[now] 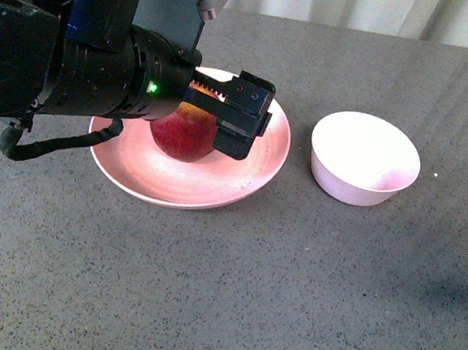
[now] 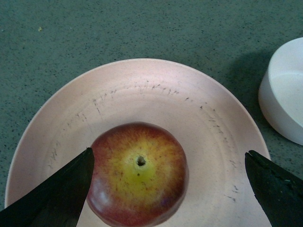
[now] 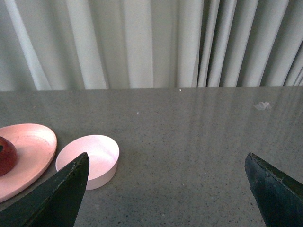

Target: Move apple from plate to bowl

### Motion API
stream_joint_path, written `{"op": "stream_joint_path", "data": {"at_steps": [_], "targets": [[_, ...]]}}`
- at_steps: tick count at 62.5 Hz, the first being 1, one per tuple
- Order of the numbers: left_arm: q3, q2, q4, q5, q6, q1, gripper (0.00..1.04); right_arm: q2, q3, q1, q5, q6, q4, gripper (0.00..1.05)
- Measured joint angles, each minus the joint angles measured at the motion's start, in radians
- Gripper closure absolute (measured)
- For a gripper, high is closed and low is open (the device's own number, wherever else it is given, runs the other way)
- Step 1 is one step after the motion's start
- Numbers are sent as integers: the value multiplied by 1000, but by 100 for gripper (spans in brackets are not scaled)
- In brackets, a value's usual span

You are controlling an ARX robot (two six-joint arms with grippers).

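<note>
- Red apple [image 1: 183, 134] sits on the pink plate [image 1: 256, 171] in the front view. The left end effector [image 1: 243, 120] hovers at its top, and the bowl [image 1: 364, 158] waits to the right across open desk [image 1: 286, 303].
- Left wrist view: jaws spread wide and empty, apple off-centre, close to one finger [image 2: 61, 194].
- Right wrist view: right end effector [image 3: 165, 189] wide, empty, well apart from the apple.

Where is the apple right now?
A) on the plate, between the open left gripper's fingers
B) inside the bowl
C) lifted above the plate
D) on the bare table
A: the apple sits on the plate with the left gripper open around it, and the bowl is empty.
</note>
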Motion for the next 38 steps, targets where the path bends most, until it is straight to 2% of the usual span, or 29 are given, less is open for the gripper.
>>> {"op": "stream_joint_path", "data": {"at_steps": [17,38], "targets": [[32,38,1,-51,28,12,9,0,0,0,0,0,0,9],[35,72,-9,-71,50,19,9,0,0,0,0,0,0,9]]}}
